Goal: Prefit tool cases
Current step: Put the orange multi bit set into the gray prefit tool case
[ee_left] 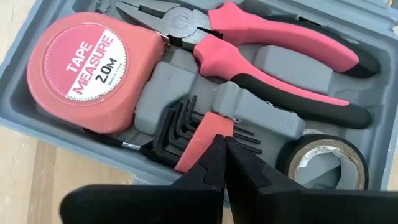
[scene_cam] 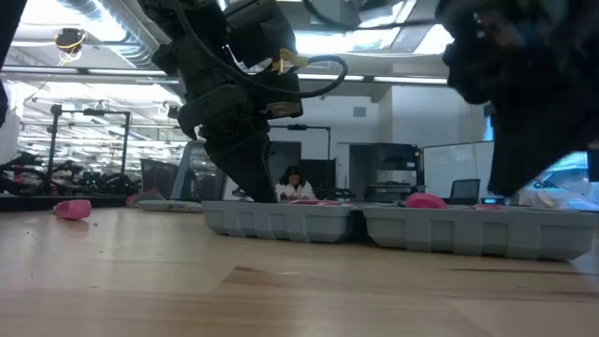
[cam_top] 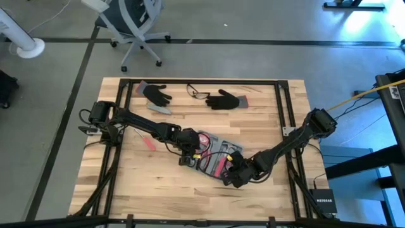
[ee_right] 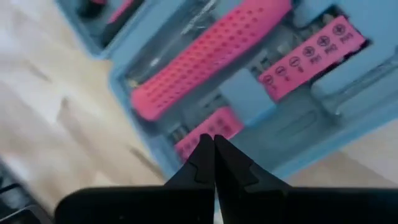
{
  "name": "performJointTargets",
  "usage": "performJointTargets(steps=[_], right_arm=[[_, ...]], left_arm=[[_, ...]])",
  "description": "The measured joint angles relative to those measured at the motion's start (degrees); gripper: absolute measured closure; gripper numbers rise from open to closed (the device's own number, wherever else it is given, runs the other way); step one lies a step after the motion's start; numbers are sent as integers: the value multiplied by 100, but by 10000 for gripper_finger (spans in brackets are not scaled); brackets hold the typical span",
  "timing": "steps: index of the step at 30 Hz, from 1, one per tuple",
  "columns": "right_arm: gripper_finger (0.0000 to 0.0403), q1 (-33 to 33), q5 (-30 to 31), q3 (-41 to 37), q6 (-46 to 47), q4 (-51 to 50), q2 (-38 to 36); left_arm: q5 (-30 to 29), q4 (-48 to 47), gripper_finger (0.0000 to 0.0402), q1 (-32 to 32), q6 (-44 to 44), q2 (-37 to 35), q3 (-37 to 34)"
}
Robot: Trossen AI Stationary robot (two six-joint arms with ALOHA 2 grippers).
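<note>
The grey-blue tool case (cam_top: pixel 218 151) lies open and flat on the wooden table's middle. Its left half (ee_left: pixel 168 93) holds a pink tape measure (ee_left: pixel 87 65), pink-handled pliers (ee_left: pixel 273 56), a set of black hex keys (ee_left: pixel 177 127) and a roll of tape (ee_left: pixel 323 162). My left gripper (ee_left: pixel 224 142) is shut and points down into that half (scene_cam: pixel 262 192). My right gripper (ee_right: pixel 214 140) is shut above the near edge of the right half (ee_right: pixel 249 99), over pink tool pieces; it also shows in the high view (cam_top: pixel 233 179). My left gripper has its shut fingertips on the pink holder (ee_left: pixel 208 127) of the hex key set, coming from above at a slant. The holder lies in its moulded slot in the case. My right gripper has its shut tips over a pink piece (ee_right: pixel 214 124); I cannot tell whether they touch it.
Two black gloves (cam_top: pixel 157 95) (cam_top: pixel 224 99) and a pair of glasses (cam_top: pixel 197 94) lie near the far edge. A loose red tool (cam_top: pixel 149 142) lies left of the case. A black frame (cam_top: pixel 281 107) runs around the table. Bare wood shows near the front edge.
</note>
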Motion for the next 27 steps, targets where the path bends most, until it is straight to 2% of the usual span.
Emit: performJointTargets(steps=[5, 8, 13, 16, 21, 27], right_arm=[[403, -74, -110, -260, -25, 1074, 214], [403, -126, -112, -351, -71, 1190, 217], [403, -281, -620, -382, -375, 1395, 348], [403, -295, -378, -416, -487, 1440, 142], [403, -302, -295, -204, -991, 1244, -453], [403, -299, -304, 162, -1145, -210, -841]], left_arm=[[-1, 3, 402, -1, -31, 4, -2], [-4, 4, 402, 0, -87, 4, -4], [1, 15, 401, -2, -184, 7, -4], [2, 20, 402, -2, -170, 7, -4], [4, 28, 402, -2, -187, 7, -7], [2, 69, 402, -2, -179, 7, -8]])
